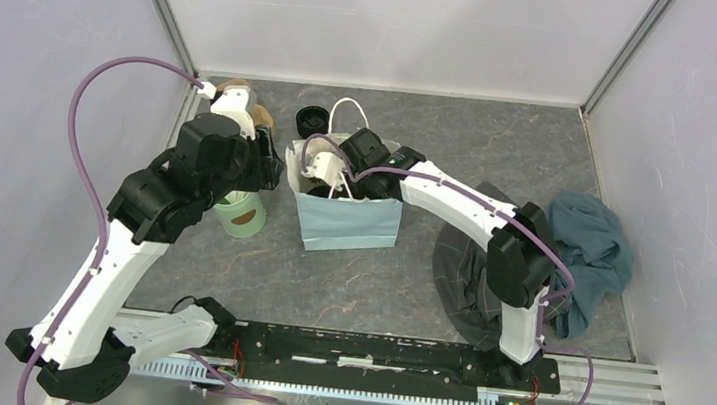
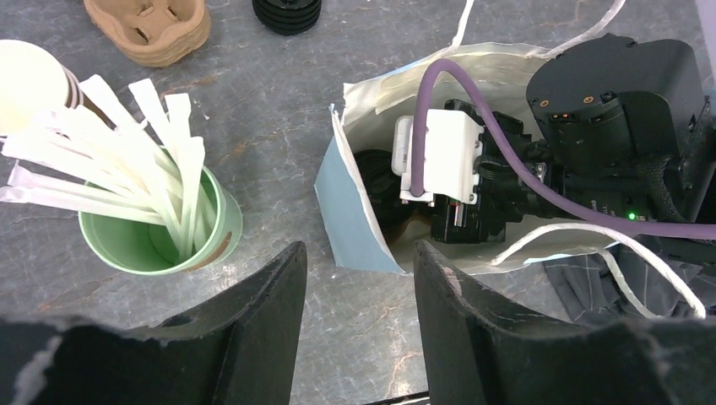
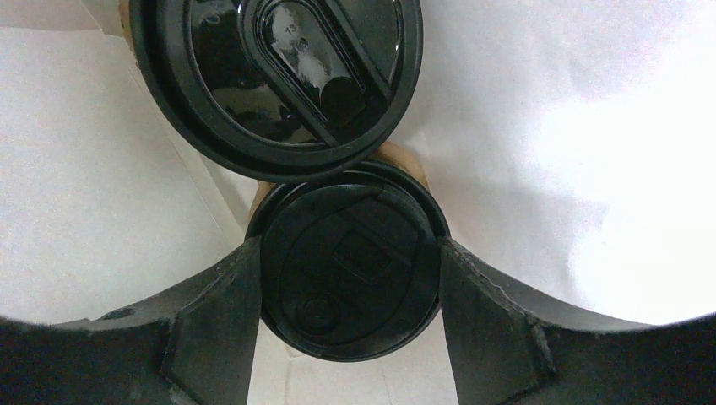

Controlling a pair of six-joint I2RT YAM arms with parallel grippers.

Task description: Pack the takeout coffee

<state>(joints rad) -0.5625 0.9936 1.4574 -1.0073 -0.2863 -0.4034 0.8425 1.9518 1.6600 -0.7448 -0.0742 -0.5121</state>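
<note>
The top camera looks down from above and behind the arm bases, far enough to take in the whole grey marbled table point(image 1: 346, 282) and the open pale blue paper bag point(image 1: 352, 227) near its middle. The left wrist camera faces down from mid-height at the same bag point(image 2: 350, 219). The right wrist camera sits inside it, very close above a round black plastic sip lid point(image 3: 350, 274).

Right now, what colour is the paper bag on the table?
Light blue outside, white inside. The bag shows best in the top external view.
</note>
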